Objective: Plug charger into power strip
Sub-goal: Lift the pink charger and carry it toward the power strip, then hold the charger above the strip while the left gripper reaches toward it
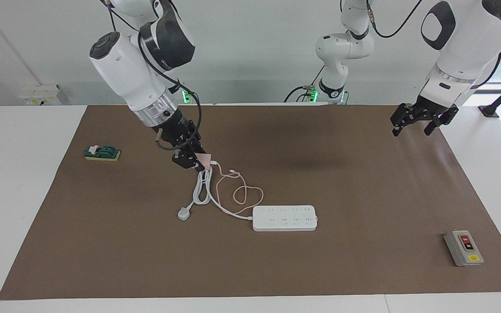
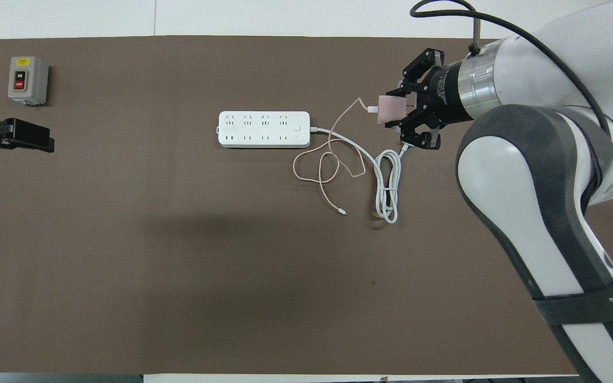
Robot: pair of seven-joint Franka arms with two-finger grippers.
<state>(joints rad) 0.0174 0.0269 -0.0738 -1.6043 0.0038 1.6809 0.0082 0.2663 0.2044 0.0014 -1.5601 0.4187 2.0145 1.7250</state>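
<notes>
Read the overhead view as a clock centred on the power strip [image 2: 264, 129]. Nearest the robots, at about four o'clock, a small green block [image 1: 101, 152] lies unused on the mat. At five o'clock the pink cable [image 1: 244, 193] ends loose, and the strip's thick white cord [image 1: 202, 187] lies coiled with its three-pin plug [image 1: 184, 213] flat. The strip itself lies flat, sockets up, which suits a straight push from above.

At about two to three o'clock the right claw [image 2: 398, 110] hangs over that coil, shut on the charger [image 2: 391, 108]. It pinches the pale-pink cube by its sides, with the prong face pointing back into the claw. The charger is in the air and well apart from the strip, so carrying it across looks like the step in hand. Its cable may snag on the coil.

At nine o'clock the left claw [image 1: 412, 129] waits with its fingers spread and nothing in them. At ten o'clock stands a grey on-off switch box [image 1: 463, 248], farthest out.

A brown mat [image 1: 363, 182] covers most of the white surface [image 1: 15, 195]. A plain white wall rises at the robots' end, and green lights glow at the arm bases
</notes>
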